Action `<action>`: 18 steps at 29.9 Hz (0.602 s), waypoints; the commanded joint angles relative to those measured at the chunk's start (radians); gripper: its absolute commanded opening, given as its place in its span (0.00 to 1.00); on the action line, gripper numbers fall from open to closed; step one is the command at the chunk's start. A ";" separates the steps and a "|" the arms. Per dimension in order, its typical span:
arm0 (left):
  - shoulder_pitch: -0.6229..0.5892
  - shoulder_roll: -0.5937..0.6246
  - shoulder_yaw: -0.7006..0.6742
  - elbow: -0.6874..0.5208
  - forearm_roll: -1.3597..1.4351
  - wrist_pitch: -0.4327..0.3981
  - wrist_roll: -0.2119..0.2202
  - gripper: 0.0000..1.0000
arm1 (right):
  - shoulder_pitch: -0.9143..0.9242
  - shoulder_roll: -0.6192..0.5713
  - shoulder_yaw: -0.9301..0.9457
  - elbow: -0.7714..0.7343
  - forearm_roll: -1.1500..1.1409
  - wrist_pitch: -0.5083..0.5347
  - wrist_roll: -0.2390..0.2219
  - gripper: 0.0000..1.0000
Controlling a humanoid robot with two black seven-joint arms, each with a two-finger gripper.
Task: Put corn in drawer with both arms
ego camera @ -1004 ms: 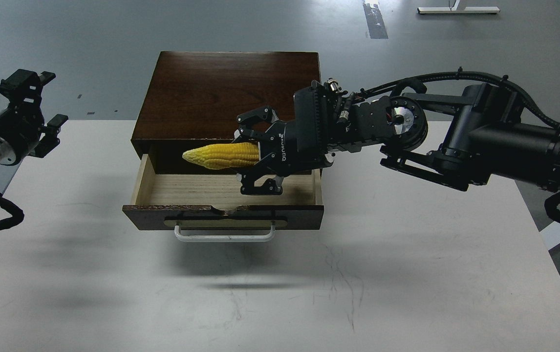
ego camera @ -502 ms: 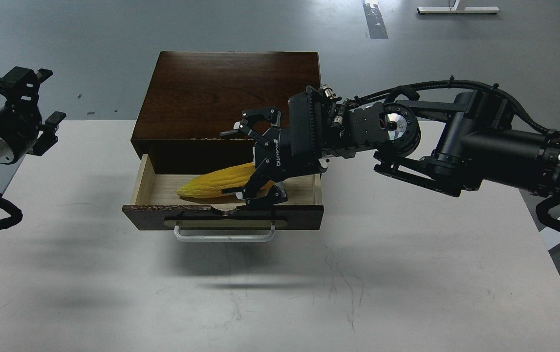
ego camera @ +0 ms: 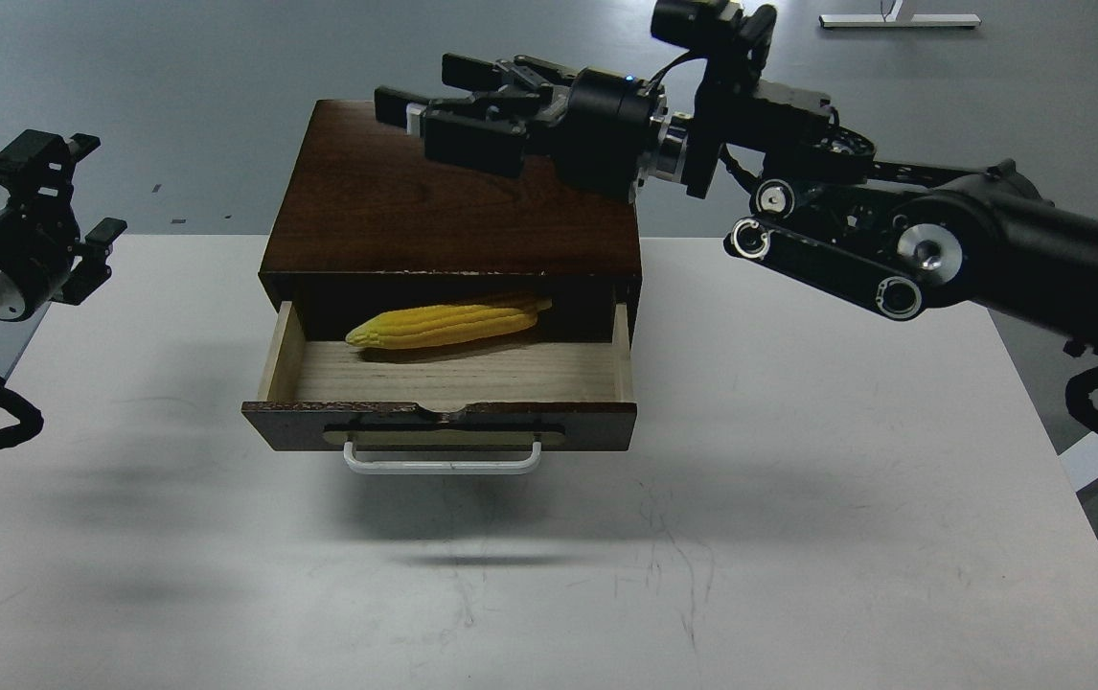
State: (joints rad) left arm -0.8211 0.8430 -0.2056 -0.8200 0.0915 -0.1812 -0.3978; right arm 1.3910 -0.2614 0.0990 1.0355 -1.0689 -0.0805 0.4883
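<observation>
In the open drawer point(ego camera: 285, 359) lies the corn point(ego camera: 448, 323); right gripper point(ego camera: 415, 110) jaws apart above, left gripper point(ego camera: 65, 211) unclear

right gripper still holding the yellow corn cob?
No. The yellow ribbed corn cob lies free on the pale wood floor of the open dark-fronted drawer, while the black right gripper hangs above the cabinet, empty.

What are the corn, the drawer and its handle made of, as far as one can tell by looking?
The corn looks like moulded plastic or rubber: uniform bright yellow with even ribbed kernel rows. The drawer seems to be wood: its front is dark brown and stained-looking, while its floor is pale, bare and visibly grained. The handle is a smooth white bar, perhaps plastic or painted metal, on a brass-coloured plate.
</observation>
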 commanded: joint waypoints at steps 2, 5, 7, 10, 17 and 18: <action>-0.001 -0.002 0.000 0.002 0.001 -0.009 0.001 0.98 | -0.020 -0.096 0.013 -0.002 0.358 0.057 -0.019 0.99; -0.001 -0.004 0.000 0.002 0.001 -0.012 0.001 0.98 | -0.075 -0.140 0.059 -0.018 0.560 0.094 -0.040 0.99; -0.001 -0.005 -0.001 0.002 0.001 -0.014 0.001 0.98 | -0.102 -0.153 0.086 -0.032 0.615 0.117 -0.054 0.99; -0.001 -0.013 -0.003 0.002 -0.003 -0.026 -0.001 0.98 | -0.190 -0.160 0.185 -0.090 0.702 0.180 -0.096 0.99; -0.001 -0.035 -0.012 0.002 -0.007 -0.026 0.001 0.98 | -0.371 -0.160 0.433 -0.140 0.878 0.234 -0.258 0.99; -0.001 -0.035 -0.012 0.002 -0.007 -0.026 0.001 0.98 | -0.386 -0.160 0.450 -0.141 0.892 0.234 -0.272 0.99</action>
State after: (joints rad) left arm -0.8223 0.8117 -0.2158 -0.8176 0.0848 -0.2071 -0.3975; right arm 1.0647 -0.4217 0.4761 0.8989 -0.2412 0.1494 0.2778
